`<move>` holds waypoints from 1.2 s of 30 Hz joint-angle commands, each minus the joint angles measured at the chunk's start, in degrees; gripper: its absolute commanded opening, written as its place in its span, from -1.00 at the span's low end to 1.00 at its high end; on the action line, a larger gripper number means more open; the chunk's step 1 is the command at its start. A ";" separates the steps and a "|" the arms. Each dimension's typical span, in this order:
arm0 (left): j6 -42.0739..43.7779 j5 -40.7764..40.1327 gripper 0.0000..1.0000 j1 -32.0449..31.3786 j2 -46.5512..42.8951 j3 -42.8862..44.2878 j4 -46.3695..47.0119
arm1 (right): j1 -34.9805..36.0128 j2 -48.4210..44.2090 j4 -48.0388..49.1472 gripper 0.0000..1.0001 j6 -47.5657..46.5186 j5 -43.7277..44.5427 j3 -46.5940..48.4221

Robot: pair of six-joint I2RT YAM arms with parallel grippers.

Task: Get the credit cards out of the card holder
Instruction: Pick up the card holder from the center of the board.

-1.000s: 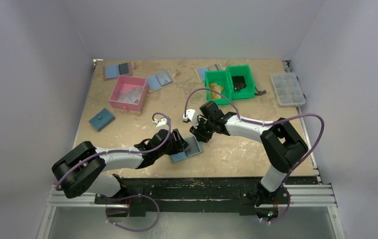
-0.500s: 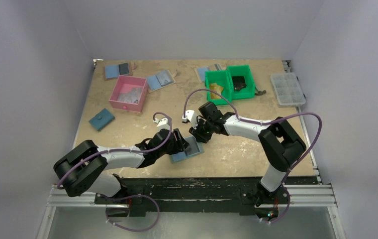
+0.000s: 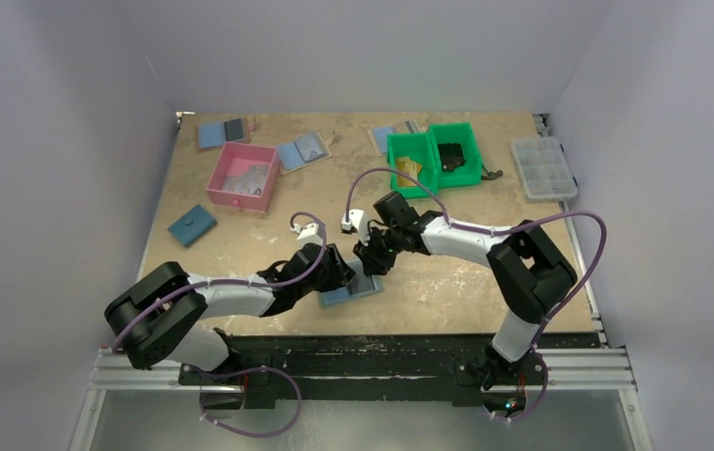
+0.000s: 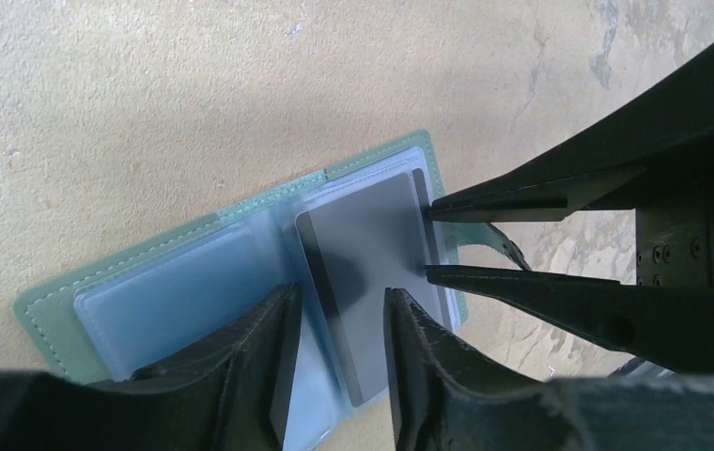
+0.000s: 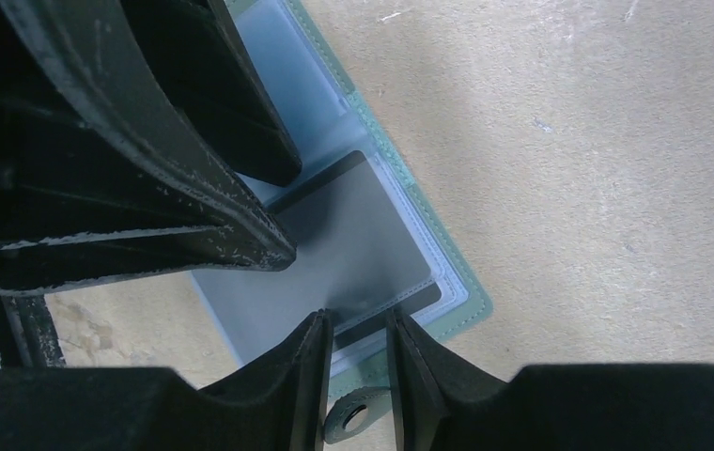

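1. Sliding left and nearer, the right gripper [image 3: 369,263] has moved over the right half of the card holder [image 4: 175,291] since the earlier view. The left gripper [image 4: 339,293] has kept its place at the fold, and its jaws have drawn in a little.
2. I see the card holder lying open and flat, pale blue side up, on the worktop [image 3: 447,282], between the two arms and towards the near edge. Its long axis runs left to right, with the right end a little farther away.
3. The left gripper's jaws stand apart, tips down on the holder, straddling the fold-side edge of the grey panel [image 4: 372,244]. I judge that it is pinning the holder, not clamping anything.
4. The right gripper's jaws are parted by a narrow gap, tips at the panel's outer right edge. I see nothing pinched between them.
5. That outer edge faces the right gripper, so I judge that anything drawn out travels right along the long axis, away from the left gripper. The right arm is the one placed to pull.
6. I cannot tell whether the grey panel is a pocket or a card's back. No orange-yellow credit cards show in the holder. From above, both grippers cover its middle. Something orange-yellow [image 3: 408,170] lies in the left compartment of the green bin [image 3: 427,150], too small to identify.
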 commanded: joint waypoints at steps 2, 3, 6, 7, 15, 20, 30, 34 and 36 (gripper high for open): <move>0.34 -0.67 -0.28 -0.34 0.44 1.31 -0.60 | 0.29 0.04 0.13 -0.28 1.23 -2.20 2.41; 0.31 -0.75 -0.33 -0.34 0.47 1.41 -0.76 | 0.29 -0.19 -0.06 -0.27 1.17 -2.12 2.50; 0.47 -0.97 -0.50 -0.34 0.40 1.50 -1.11 | -0.15 -1.46 -0.69 -0.26 0.66 -1.93 2.89; 0.48 -1.04 -0.58 -0.34 0.40 1.48 -1.26 | -0.46 -2.08 -0.99 -0.24 0.31 -1.97 3.01; 0.75 -1.43 -1.00 -0.34 0.40 0.35 -0.62 | -2.01 -8.80 -3.72 0.14 -5.43 -5.95 3.08; 1.45 -0.01 -1.00 -0.34 0.11 -1.42 2.60 | -3.05 -7.88 -2.30 0.29 -1.56 -10.71 2.78; 3.11 2.68 -1.00 -0.34 -1.65 -5.23 9.03 | -6.01 -2.29 5.54 0.44 13.30 -10.25 1.36; 3.19 2.80 -1.00 -0.35 -1.71 -5.81 9.56 | -6.34 -0.87 5.86 0.43 15.19 -10.40 1.52; 3.18 2.81 -1.00 -0.34 -1.71 -6.04 9.54 | -6.30 -0.73 5.79 0.40 15.42 -11.38 1.55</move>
